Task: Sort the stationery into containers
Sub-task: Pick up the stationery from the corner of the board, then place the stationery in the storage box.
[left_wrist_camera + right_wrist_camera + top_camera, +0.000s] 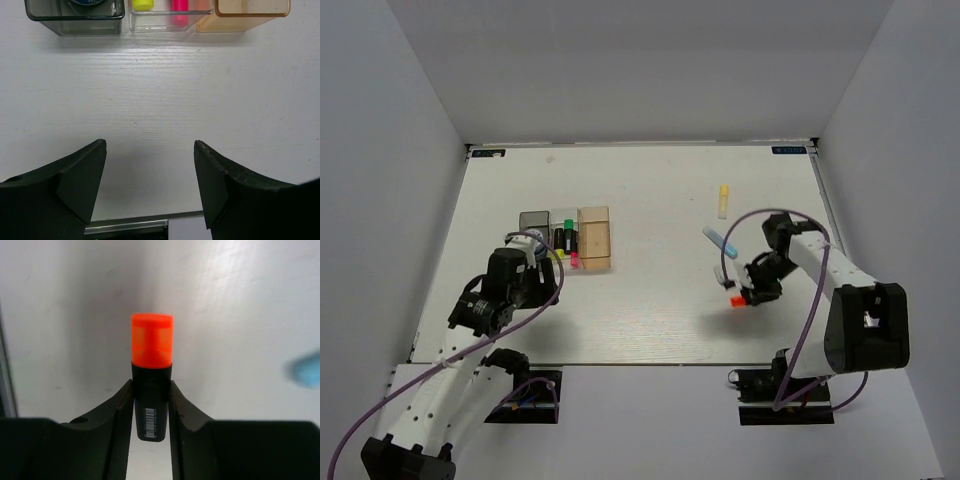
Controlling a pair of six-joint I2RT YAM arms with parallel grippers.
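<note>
While right gripper (151,386) clamps one orange highlighter (152,342) | left gripper (150,150) apart | three boxes (75,26)

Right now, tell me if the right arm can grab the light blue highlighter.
Probably not yet. The right gripper is shut on the orange-capped highlighter, so it has no free jaws. The light blue highlighter lies close by, with nothing else blocking it.

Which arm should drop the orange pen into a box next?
Right. The right gripper is shut on the orange highlighter. The left gripper sits near the clear box, but it is open and holds nothing.
</note>
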